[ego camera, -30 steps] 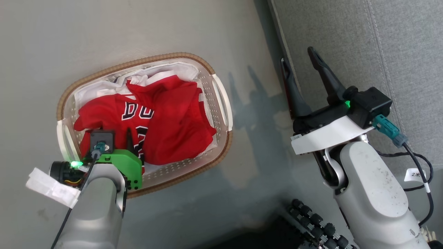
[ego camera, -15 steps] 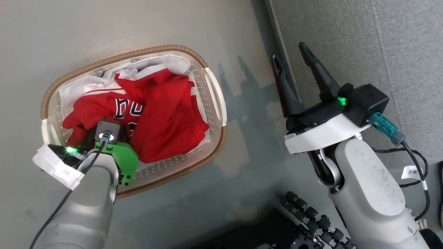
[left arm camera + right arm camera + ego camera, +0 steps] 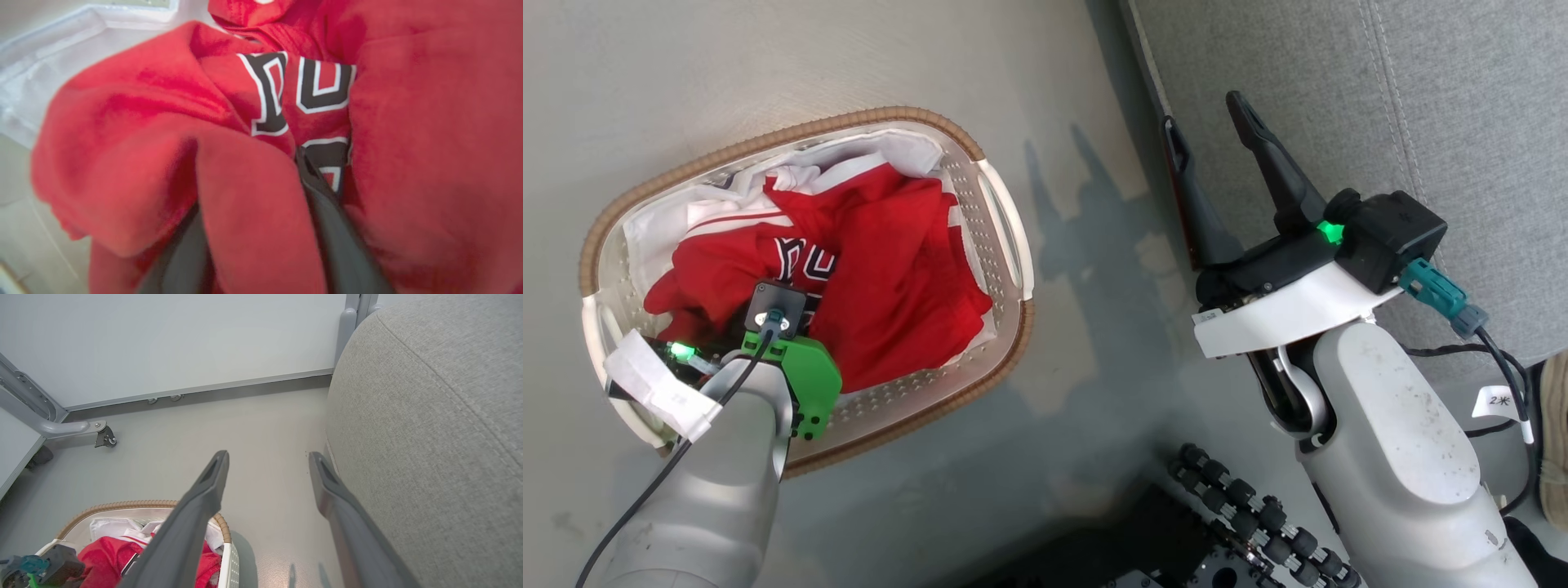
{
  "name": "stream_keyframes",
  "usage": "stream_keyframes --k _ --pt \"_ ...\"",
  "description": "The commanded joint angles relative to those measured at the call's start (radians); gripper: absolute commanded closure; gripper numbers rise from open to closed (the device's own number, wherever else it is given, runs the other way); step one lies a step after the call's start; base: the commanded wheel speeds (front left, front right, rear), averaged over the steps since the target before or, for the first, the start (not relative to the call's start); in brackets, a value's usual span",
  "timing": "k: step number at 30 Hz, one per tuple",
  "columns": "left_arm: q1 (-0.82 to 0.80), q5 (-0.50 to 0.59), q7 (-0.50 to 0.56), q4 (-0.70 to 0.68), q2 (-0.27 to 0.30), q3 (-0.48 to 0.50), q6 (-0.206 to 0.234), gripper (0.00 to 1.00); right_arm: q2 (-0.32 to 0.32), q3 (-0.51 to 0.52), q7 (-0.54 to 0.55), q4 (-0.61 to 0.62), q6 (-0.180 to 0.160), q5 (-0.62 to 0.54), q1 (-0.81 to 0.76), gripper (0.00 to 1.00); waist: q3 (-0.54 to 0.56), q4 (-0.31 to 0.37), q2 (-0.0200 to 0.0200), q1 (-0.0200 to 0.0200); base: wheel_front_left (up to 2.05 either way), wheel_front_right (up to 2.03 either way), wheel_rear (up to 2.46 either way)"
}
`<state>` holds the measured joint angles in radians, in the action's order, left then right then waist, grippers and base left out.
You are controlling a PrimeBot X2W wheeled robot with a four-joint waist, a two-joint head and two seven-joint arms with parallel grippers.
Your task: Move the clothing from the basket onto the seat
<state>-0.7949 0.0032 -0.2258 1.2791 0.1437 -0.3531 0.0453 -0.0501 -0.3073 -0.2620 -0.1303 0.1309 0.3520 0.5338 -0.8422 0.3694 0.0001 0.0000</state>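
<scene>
The basket [image 3: 792,135], white with a brown woven rim, stands on the grey floor left of the seat [image 3: 1421,98]. The red clothing [image 3: 898,278] lies heaped inside it over a white liner. My left arm reaches down into the basket's near left side. In the left wrist view my left gripper [image 3: 253,196] is pushed into the clothing [image 3: 135,122], its dark fingers [image 3: 339,228] apart astride a fold of red cloth. My right gripper [image 3: 1205,114] hangs open and holds nothing, beside the seat's front edge. The right wrist view has it [image 3: 268,457] between the basket [image 3: 122,505] and the seat [image 3: 429,416].
A white board with a dark gap beneath it closes off the floor beyond the basket. A grey metal frame leg with a caster [image 3: 102,437] stands at the far left. My black wheeled base [image 3: 1241,506] sits below the right arm.
The head camera has shifted, so everything sits further left in its view. My left gripper has sunk deeper into the red clothing and its fingers have started to close. The right gripper stays open.
</scene>
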Motion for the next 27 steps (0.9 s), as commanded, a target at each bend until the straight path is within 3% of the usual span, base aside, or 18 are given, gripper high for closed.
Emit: stream_keyframes --k 1,17,27 --pt "0.000 -0.008 -0.005 0.005 0.015 0.002 0.001 1.00 -0.002 0.002 -0.004 -0.003 0.000 0.005 0.000 0.00 0.005 -0.002 -0.0001 0.0000 0.00 0.00 0.00" --pt "0.106 -0.066 -0.041 -0.017 -0.054 0.002 -0.007 1.00 -0.003 0.013 -0.004 -0.070 0.000 -0.033 -0.062 0.00 0.200 -0.047 -0.0001 0.0000 0.00 0.00 0.00" --pt "0.244 -0.094 -0.040 -0.178 -0.078 -0.014 -0.017 1.00 -0.003 0.047 -0.004 -0.118 0.000 -0.094 -0.147 0.00 0.372 -0.124 -0.0001 0.0000 0.00 0.00 0.00"
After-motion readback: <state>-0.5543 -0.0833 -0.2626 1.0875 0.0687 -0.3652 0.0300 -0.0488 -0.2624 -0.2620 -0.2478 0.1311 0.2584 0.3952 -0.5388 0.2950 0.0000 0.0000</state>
